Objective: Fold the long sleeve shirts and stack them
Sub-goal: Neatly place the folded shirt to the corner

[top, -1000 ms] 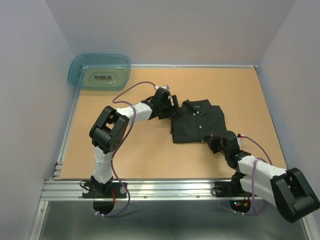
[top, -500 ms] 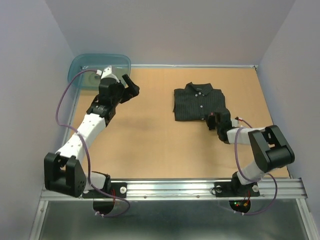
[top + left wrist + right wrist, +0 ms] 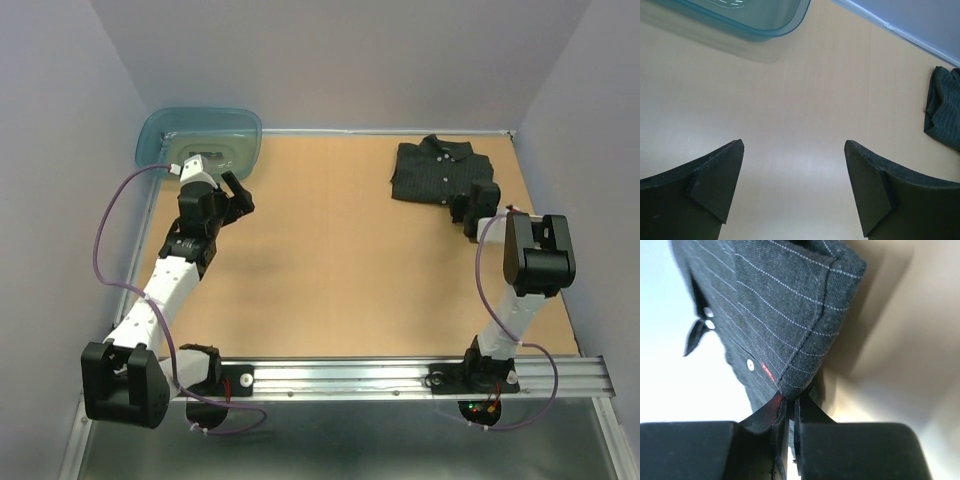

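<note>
Your right gripper (image 3: 788,405) is pinching a folded corner of the shirt (image 3: 435,170), its fingers pressed together on the cloth. Your left gripper (image 3: 232,190) hangs with its fingers spread wide over bare table (image 3: 330,260), near the teal tub (image 3: 200,135), and holds nothing. You find the shirt folded in the table's far right corner, collar toward the back wall, its longer side running roughly left to right and slightly skewed. From above you get its whole outline. The right wrist view gives you the pinstripes, pale buttons, red tag and the pinch itself. The left wrist view catches just one edge of it.
</note>
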Robot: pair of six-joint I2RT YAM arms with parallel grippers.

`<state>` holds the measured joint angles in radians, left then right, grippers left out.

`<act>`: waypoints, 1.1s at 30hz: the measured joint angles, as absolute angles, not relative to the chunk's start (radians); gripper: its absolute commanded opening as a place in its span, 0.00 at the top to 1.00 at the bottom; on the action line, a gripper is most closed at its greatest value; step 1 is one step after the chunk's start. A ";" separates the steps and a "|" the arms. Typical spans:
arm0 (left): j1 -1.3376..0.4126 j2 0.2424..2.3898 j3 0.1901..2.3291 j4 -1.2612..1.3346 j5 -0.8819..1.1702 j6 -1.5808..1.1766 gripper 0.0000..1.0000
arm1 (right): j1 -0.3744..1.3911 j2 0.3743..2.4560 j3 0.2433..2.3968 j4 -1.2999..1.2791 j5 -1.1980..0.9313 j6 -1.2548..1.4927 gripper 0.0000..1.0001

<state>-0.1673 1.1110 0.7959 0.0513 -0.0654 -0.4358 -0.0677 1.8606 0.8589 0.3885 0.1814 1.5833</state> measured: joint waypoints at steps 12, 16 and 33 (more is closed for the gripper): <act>-0.136 1.111 0.796 0.065 -0.045 -0.427 0.06 | -0.253 2.064 1.144 0.348 -0.017 1.391 0.99; -0.136 1.111 0.796 0.067 -0.043 -0.421 0.06 | -0.268 2.127 1.219 0.340 -0.076 1.354 0.99; -0.136 1.100 0.796 0.060 -0.035 -0.411 0.05 | -0.369 1.989 1.294 0.116 -0.166 1.004 0.01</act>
<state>-0.1356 1.1000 0.7963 0.0605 -0.0349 -0.4114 -0.3695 1.9892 1.2938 0.1162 -0.1658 1.0039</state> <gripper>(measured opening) 0.942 0.955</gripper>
